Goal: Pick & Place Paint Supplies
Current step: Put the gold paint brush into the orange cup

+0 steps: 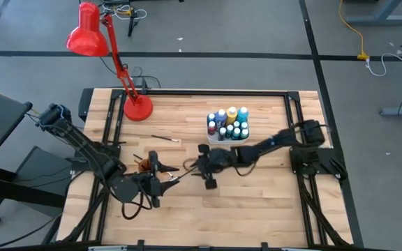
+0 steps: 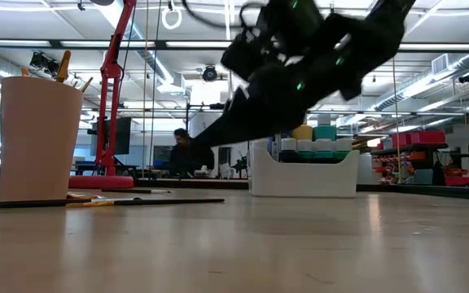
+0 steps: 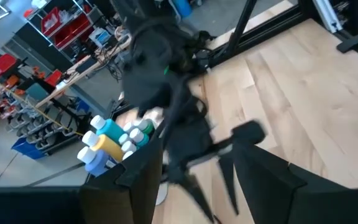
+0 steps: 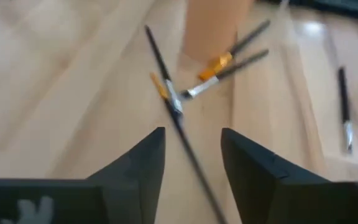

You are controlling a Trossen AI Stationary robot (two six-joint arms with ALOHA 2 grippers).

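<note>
Paint bottles (image 1: 227,124) stand in the white tray (image 1: 223,137) near the middle of the table's far half; they also show in the left wrist view (image 3: 114,140). The orange cup (image 1: 145,165) holds brushes (image 2: 63,65). My right gripper (image 1: 195,166) is open just right of the cup, and a thin dark-handled brush (image 4: 176,112) lies on the table below its fingers (image 4: 191,155). Two more brushes (image 4: 229,62) lie by the cup's foot. My left gripper (image 1: 165,180) is open (image 3: 197,180), near the cup, facing the right arm (image 3: 160,68).
A red desk lamp (image 1: 107,49) stands with its base (image 1: 137,108) on the far left of the table. One brush (image 1: 165,138) lies alone toward the far side. A long dark brush (image 2: 137,201) lies flat by the cup (image 2: 39,138). Bare wood (image 1: 257,202) spreads along the near side.
</note>
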